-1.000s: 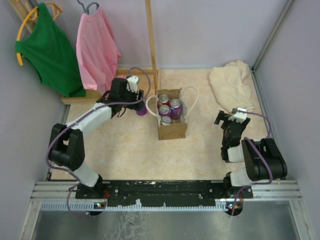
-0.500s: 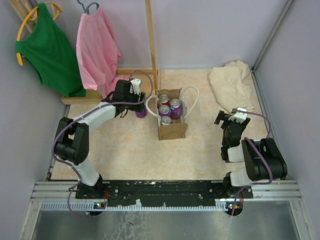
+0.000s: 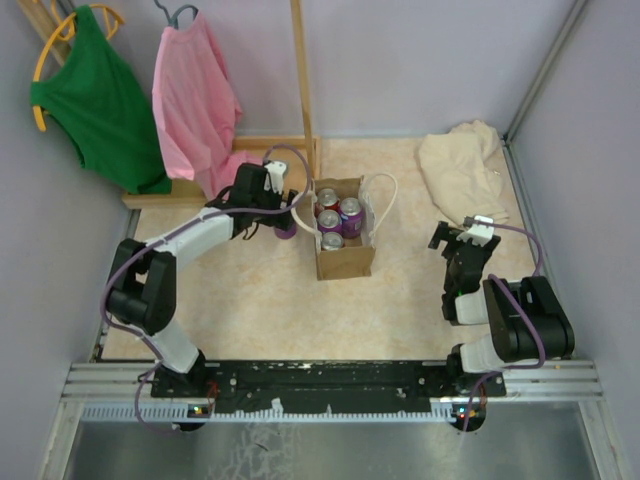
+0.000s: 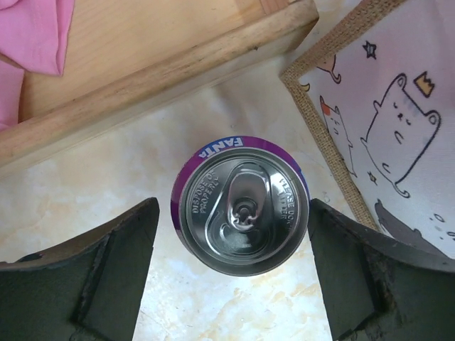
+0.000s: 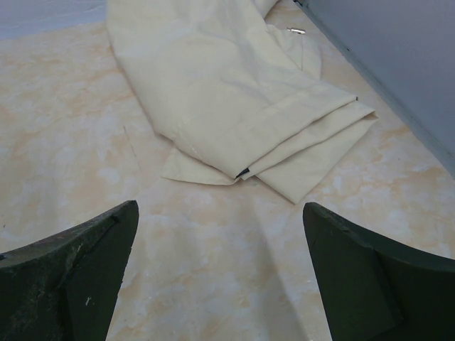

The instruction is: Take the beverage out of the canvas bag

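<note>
Left tool (image 4: 232, 207) moved down; purple can (image 4: 240, 213) between spread jaws.

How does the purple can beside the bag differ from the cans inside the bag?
The purple can stands on the table within the open left gripper; the bagged cans sit inside the canvas bag. The purple can is alone; the bagged cans are several, one red. All stand upright.

robot test cell in a lab, not a home. left arm (image 3: 190, 235) and right arm (image 3: 510, 320) were bolted to an aluminium rail (image 3: 590, 382) at the edge of a marbled tabletop (image 3: 260, 300). plain lilac walls (image 3: 420, 60) boxed it in. props looked staged: green top (image 3: 100, 110), pink top (image 3: 190, 100) on a wooden rack (image 3: 298, 70), cream cloth (image 3: 465, 165), canvas bag (image 3: 345, 258).
</note>
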Motion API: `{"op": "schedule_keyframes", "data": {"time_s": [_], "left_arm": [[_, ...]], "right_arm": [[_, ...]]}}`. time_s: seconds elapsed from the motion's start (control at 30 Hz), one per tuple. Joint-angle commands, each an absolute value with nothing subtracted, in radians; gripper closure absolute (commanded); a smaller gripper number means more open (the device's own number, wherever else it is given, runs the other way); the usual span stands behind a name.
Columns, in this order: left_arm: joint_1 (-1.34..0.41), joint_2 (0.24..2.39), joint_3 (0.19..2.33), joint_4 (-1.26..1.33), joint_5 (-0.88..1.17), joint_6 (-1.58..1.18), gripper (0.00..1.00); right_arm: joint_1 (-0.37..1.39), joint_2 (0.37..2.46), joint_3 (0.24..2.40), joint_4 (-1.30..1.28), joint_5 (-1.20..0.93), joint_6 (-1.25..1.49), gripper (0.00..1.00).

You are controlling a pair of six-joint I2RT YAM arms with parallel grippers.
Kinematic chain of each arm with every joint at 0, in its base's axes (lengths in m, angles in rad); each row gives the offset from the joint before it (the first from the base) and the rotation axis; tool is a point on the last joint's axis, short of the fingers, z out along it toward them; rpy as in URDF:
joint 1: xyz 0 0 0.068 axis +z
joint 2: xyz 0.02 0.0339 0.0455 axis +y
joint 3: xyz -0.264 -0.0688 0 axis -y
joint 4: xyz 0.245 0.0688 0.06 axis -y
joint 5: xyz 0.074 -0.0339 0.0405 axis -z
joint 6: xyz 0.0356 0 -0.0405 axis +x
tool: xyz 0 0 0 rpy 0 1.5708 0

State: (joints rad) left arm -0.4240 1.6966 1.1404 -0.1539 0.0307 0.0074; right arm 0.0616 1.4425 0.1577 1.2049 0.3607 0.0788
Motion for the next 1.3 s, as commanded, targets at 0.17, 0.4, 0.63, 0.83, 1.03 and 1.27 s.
{"op": "schedule_keyframes", "data": {"time_s": [0.17,0.4,0.63,0.83,1.03,1.27], "left_arm": [[-0.431,1.643,1.137,-0.181,0.044,-0.011,0.01],[-0.432,1.542,1.213,-0.196,0.000,0.006,0.01],[-0.443,1.434,1.394,-0.223,0.039,0.056,0.01],[-0.542,1.477,1.579,-0.334,0.159,0.157,0.00],[-0.640,1.598,1.702,-0.460,0.245,0.277,0.01],[-0.692,1.703,1.715,-0.603,0.227,0.313,0.07]], "right_arm": [[0.063,1.447,0.166,1.249,0.366,0.064,0.01],[0.064,1.447,0.166,1.249,0.366,0.064,0.01],[0.064,1.447,0.166,1.249,0.366,0.064,0.01],[0.064,1.446,0.166,1.249,0.365,0.064,0.01],[0.064,1.447,0.166,1.249,0.367,0.064,0.01],[0.064,1.447,0.166,1.249,0.366,0.063,0.01]]}}
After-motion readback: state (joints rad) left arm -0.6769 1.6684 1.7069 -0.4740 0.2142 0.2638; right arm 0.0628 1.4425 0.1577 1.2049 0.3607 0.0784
